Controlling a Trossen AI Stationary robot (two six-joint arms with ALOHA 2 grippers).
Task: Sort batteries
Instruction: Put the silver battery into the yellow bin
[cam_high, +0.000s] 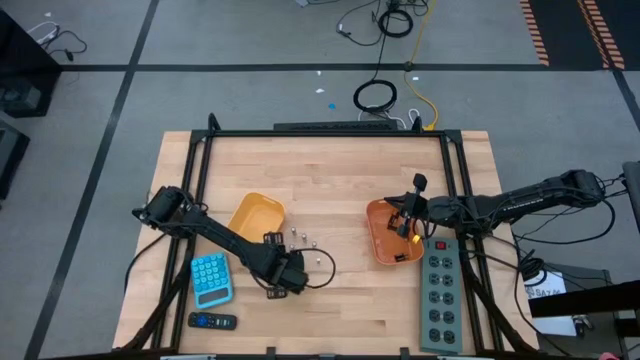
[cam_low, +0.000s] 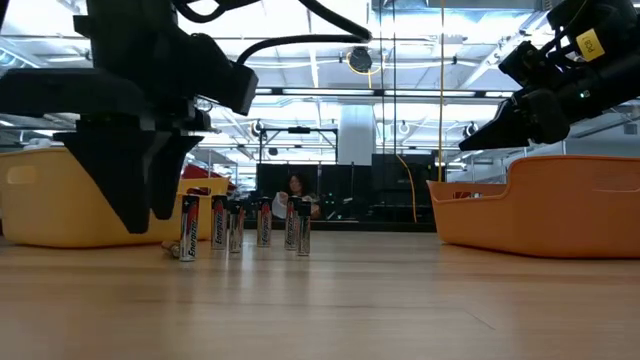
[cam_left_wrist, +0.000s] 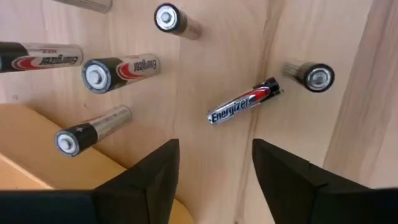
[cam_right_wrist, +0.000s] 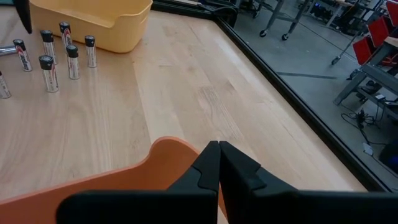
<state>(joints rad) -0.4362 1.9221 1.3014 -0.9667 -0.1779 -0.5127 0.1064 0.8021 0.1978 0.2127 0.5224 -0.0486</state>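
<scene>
Several small batteries stand upright on their ends on the wooden table (cam_high: 330, 180), between the yellow tray (cam_high: 255, 218) and the orange tray (cam_high: 392, 235). In the left wrist view one battery (cam_left_wrist: 244, 102) lies on its side among the standing ones (cam_left_wrist: 93, 73). My left gripper (cam_left_wrist: 214, 168) points straight down over the table beside them, open, with nothing between its fingers. The lying battery is just beyond the fingertips. In the low view the left gripper (cam_low: 150, 215) hangs next to the row of batteries (cam_low: 264, 222). My right gripper (cam_right_wrist: 219, 163) is shut and hovers over the orange tray's rim (cam_right_wrist: 124, 180).
A blue calculator (cam_high: 211, 279) and a black remote (cam_high: 212, 321) lie near the table's front left. A grey power strip (cam_high: 440, 292) lies at the front right. The yellow tray's corner (cam_left_wrist: 37, 155) is close beside my left gripper. Bare wood lies between the two trays.
</scene>
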